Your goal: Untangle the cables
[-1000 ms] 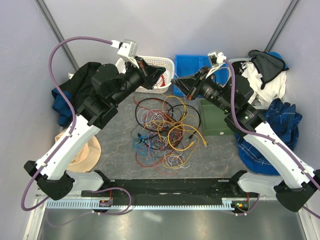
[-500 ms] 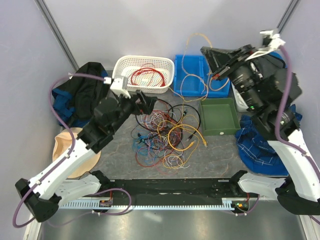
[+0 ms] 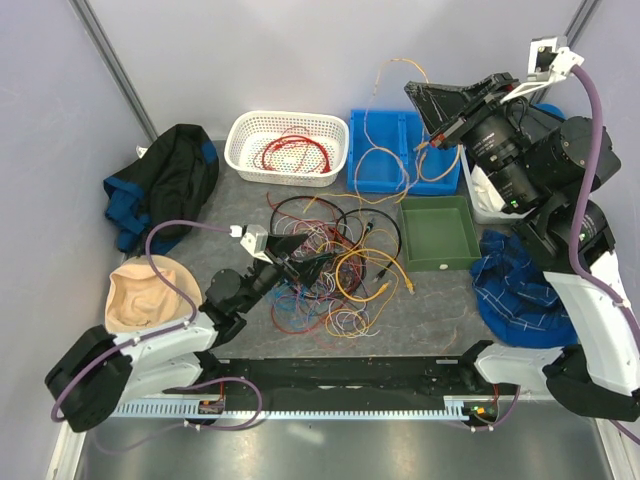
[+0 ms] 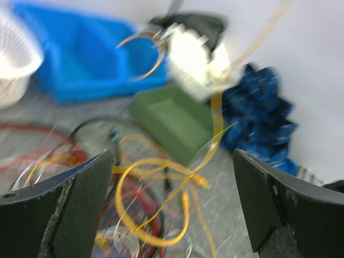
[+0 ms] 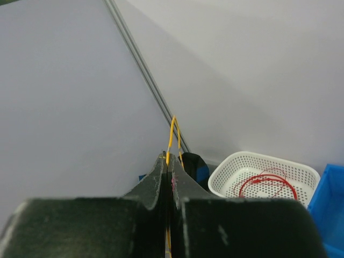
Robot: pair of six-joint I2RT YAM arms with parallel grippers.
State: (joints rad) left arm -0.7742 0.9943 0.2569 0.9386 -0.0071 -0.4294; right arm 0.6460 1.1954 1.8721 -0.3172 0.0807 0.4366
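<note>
step: drawing one yellow cable (image 5: 174,119) up out of the cables (image 3: 320,275) heaped mid-desk (image 3: 230,215) | right fingers (image 5: 156,180): pressed together, pinching it high above blue bin (image 3: 395,130) | left fingers (image 4: 80,199): spread, low beside heap | next: probably steady the heap, lift further

Left pincer (image 4: 172,156) agape, low; right pincer (image 5: 167,159) clamped, high

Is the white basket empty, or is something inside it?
Not empty. A red cable lies coiled inside the basket; both the top and right wrist views show it.
</note>
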